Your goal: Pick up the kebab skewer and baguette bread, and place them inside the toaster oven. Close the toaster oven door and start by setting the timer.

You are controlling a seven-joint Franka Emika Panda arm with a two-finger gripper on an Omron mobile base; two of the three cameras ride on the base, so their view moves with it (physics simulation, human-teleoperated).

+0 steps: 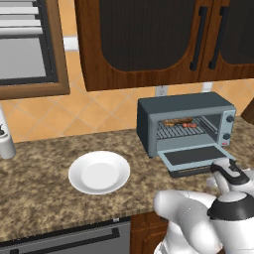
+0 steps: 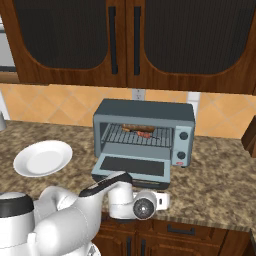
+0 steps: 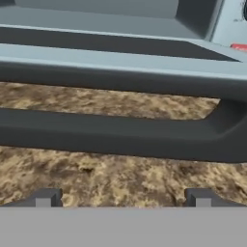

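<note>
I'm holding the gripper (image 3: pixel 123 198) spread wide just near of the toaster oven door (image 2: pixel 132 166) — its handle (image 3: pixel 120 135) running left-right across my fingertips (image 3: pixel 46 198).

The toaster oven (image 1: pixel 184 106) is a boxy blue-grey unit standing on the worktop (image 1: pixel 44 183) against the tiled wall, with round knobs (image 2: pixel 183 135) down its right side. The toaster oven door (image 2: pixel 133 166) is dropped fully open and lies flat, dark glass facing up; in my hand view its dark bar handle (image 3: pixel 120 137) runs across just ahead of me, clear of the worktop below it. On the wire rack inside, the baguette bread (image 1: pixel 177 121) lies crosswise towards the back, a stubby reddish-brown loaf. The kebab skewer (image 1: pixel 189 125) lies just beside it, nearer the front, thin, with reddish chunks.
</note>
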